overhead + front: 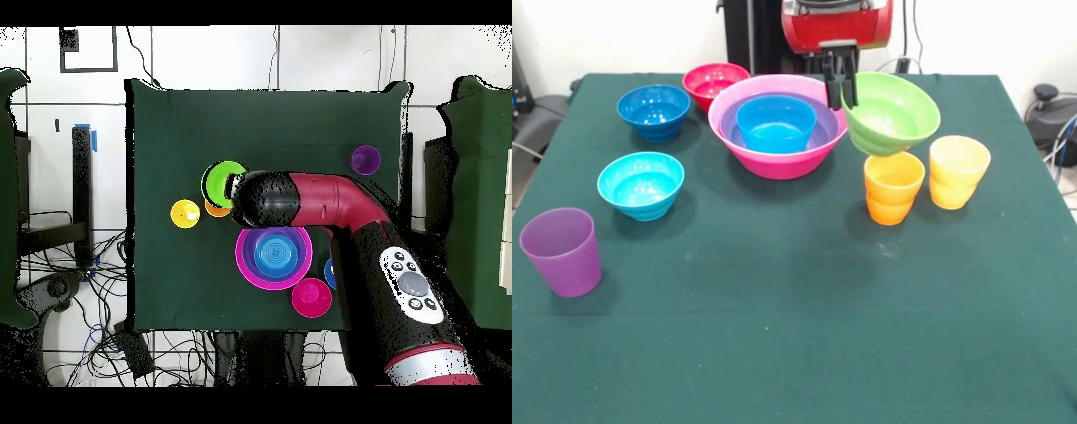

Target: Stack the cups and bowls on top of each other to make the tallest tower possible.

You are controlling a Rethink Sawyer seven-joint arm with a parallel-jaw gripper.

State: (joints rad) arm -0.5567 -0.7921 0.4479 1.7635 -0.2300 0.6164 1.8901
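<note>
Overhead, the arm (330, 205) hides the cyan bowl (perhaps wholly).

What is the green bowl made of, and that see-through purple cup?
The lime green bowl, tilted and lifted in the pincer, looks like smooth, glossy plastic: light shines off its inside. The purple cup seems plastic too, but translucent and duller, since the green cloth shows faintly through it.

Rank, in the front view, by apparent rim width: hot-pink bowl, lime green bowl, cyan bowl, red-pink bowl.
1. Hot-pink bowl, clearly widest.
2. Lime green bowl, held tilted by the gripper.
3. Cyan bowl, nearer the camera.
4. Red-pink bowl, farthest back, so less certain.
</note>
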